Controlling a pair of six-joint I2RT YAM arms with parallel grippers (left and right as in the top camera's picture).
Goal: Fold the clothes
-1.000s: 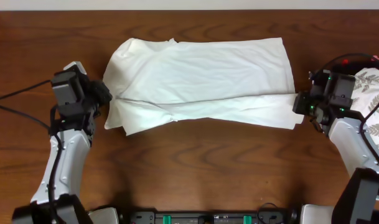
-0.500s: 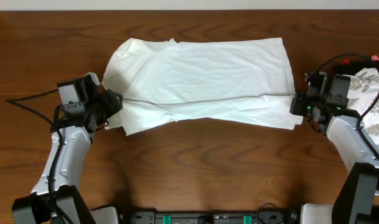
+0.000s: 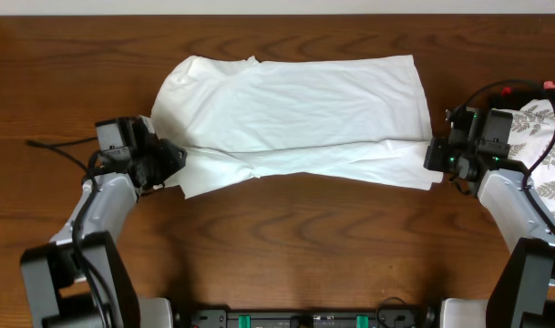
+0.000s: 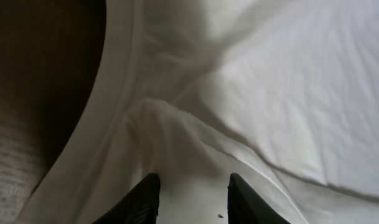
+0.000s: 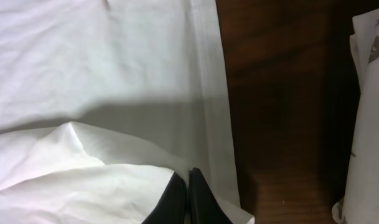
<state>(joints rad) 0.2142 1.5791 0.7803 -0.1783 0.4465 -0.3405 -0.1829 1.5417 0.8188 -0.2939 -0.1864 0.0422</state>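
On the T-shirt (image 3: 295,100), left gripper (image 4: 192,186) stands parted over a fold; right gripper (image 5: 188,186) pinches the hem.

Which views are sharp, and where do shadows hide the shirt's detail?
Overhead: sharp, evenly lit, T-shirt nearly washed out. Left wrist: dim and soft, cloth very near the lens. Right wrist: a grey shadow band crosses the cloth; the table looks dark.

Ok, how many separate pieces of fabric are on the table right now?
2. The white T-shirt lies spread across the middle, its near side folded over. A leaf-patterned cloth sits at the right edge, partly behind the arm and cut off by the frame, so more may be hidden.
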